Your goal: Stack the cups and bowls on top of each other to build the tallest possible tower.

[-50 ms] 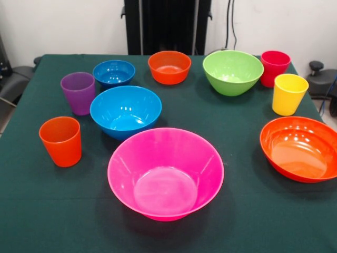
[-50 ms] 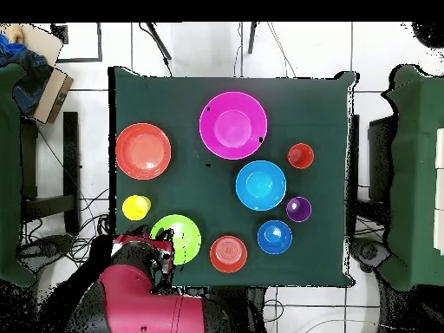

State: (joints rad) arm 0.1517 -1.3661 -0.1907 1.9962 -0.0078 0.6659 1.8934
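Tool [image 2: 156, 257] at bench [image 2: 191, 95] edge over green bowl [image 2: 179, 236]; spread or closed, cannot tell. Nothing stacked yet: pink bowl [image 1: 165, 174], blue bowls, orange bowls, four cups all standing apart on bench. Whole tower left to build.

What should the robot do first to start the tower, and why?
Probably reach down for the red cup. The arm hangs over that corner, beside the green bowl and the yellow cup. Nothing is stacked yet, and every piece sits upright on the table.
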